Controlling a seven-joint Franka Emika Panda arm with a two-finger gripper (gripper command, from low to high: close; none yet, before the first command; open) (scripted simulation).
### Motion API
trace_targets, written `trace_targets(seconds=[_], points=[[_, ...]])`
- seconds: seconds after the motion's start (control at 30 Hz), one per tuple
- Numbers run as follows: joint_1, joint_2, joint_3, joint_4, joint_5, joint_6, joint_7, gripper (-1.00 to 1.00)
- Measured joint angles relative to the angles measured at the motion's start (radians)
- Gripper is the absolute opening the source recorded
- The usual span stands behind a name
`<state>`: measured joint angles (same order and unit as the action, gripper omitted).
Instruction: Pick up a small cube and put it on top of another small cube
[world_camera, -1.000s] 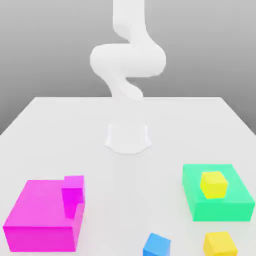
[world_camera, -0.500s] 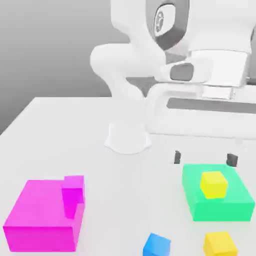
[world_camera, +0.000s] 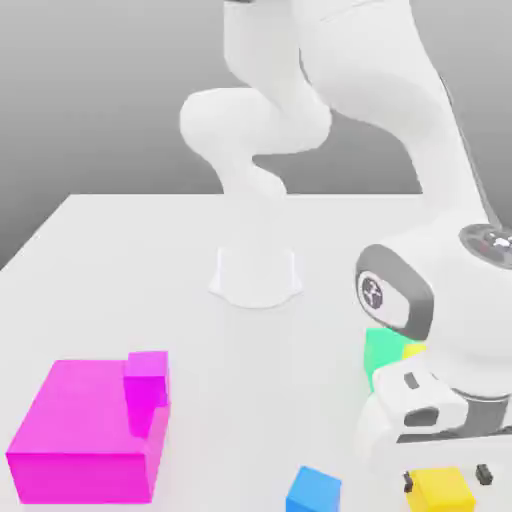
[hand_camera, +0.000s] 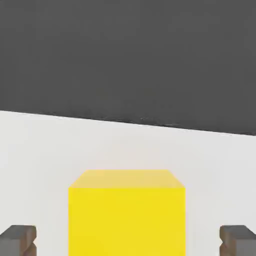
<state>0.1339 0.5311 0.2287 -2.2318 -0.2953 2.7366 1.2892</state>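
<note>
Pincer (world_camera: 446, 477) hangs low over the near edge of the white desk (world_camera: 120, 270) in the exterior view, toward that view's right corner. Its two dark fingertips (world_camera: 485, 474) stand apart, one on each side of a yellow cube (world_camera: 443, 491) that rests on the desk at that near edge. Neither tip can be seen touching the cube. Just behind the wrist a green block (world_camera: 380, 350) lies on the desk, mostly covered by the arm, with a sliver of a second yellow cube (world_camera: 413, 350) showing on top of it. A blue cube (world_camera: 314, 491) sits at the near edge, a little toward the exterior view's left of the yellow cube. A large magenta block (world_camera: 85, 435) lies near the opposite near corner, with a small magenta cube (world_camera: 147, 379) on its top. The arm's round base (world_camera: 256, 277) stands at the middle of the desk.

From the hand view, the yellow cube (hand_camera: 127, 215) sits squarely between the two grey fingertips (hand_camera: 18, 239), with a clear strip of white desk (hand_camera: 40, 150) showing between each tip and the cube's sides. The pincer (hand_camera: 128, 240) is spread wider than the cube and grips nothing.
</note>
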Motion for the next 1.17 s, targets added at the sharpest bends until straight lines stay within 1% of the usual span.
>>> trace_targets(seconds=[0.2, 0.33, 0.53, 0.63, 0.7, 0.87, 0.9, 0.93, 1.03, 1.07, 1.17], points=[[-0.001, -0.002, 0.001, -0.001, 0.002, -0.001, -0.001, -1.0], [-0.038, -0.128, 0.053, -0.031, 0.067, -0.095, -0.05, -1.0], [-0.051, -0.323, 0.124, -0.146, 0.104, -0.186, -0.207, -1.0], [-0.053, -0.428, 0.161, -0.211, 0.158, -0.22, -0.318, -1.0], [-0.035, -0.501, 0.173, -0.254, 0.211, -0.242, -0.405, -1.0], [0.04, -0.688, 0.155, -0.362, 0.366, -0.296, -0.638, -1.0], [0.054, -0.714, 0.15, -0.382, 0.391, -0.299, -0.676, -1.0], [0.058, -0.709, 0.151, -0.395, 0.396, -0.279, -0.69, -1.0], [0.052, -0.624, 0.158, -0.423, 0.357, -0.169, -0.67, -1.0], [0.05, -0.593, 0.158, -0.43, 0.339, -0.133, -0.657, 1.0], [0.05, -0.593, 0.158, -0.43, 0.339, -0.133, -0.657, 1.0]])
